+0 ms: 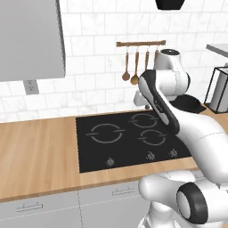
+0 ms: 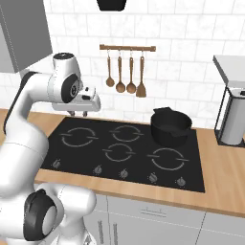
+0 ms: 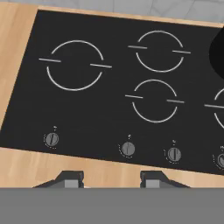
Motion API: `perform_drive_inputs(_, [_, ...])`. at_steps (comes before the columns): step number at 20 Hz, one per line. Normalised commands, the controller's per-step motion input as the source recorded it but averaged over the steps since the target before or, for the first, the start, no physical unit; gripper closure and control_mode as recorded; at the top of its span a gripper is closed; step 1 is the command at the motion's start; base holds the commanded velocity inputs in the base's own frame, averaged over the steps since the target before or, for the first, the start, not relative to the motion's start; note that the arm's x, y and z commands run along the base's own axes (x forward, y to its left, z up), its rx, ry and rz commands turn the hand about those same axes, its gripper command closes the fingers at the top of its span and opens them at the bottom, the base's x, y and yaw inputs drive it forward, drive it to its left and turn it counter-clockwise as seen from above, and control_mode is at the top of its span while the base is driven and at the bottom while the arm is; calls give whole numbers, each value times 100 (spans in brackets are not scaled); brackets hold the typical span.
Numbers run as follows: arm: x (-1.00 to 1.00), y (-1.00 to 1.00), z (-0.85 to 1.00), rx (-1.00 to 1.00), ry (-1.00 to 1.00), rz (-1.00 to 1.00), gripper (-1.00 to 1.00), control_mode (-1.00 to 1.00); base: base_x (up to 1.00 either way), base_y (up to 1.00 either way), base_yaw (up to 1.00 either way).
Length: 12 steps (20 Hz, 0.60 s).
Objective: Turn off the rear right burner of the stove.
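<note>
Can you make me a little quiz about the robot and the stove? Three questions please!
1. True or false: a black pot sits on the rear right burner of the stove.
2. How many utensils hang on the wooden rail? A) two B) four C) six
3. Fill in: the gripper hangs above the stove with its fingers ____ and nothing between them.

Key: 1 true. 2 B, four. 3 apart.
</note>
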Motion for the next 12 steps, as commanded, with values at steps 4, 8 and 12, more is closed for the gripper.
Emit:
perform_drive_inputs(4, [-4,-21,-8,2,-1,0,-100,-100,0,0,0])
perform_drive_inputs(8, [-25,-55,-23,1,-6,-1,-100,-100,0,0,0])
perform_drive_inputs(12, [-34,-63,-26,0,-8,-3,-100,-100,0,0,0])
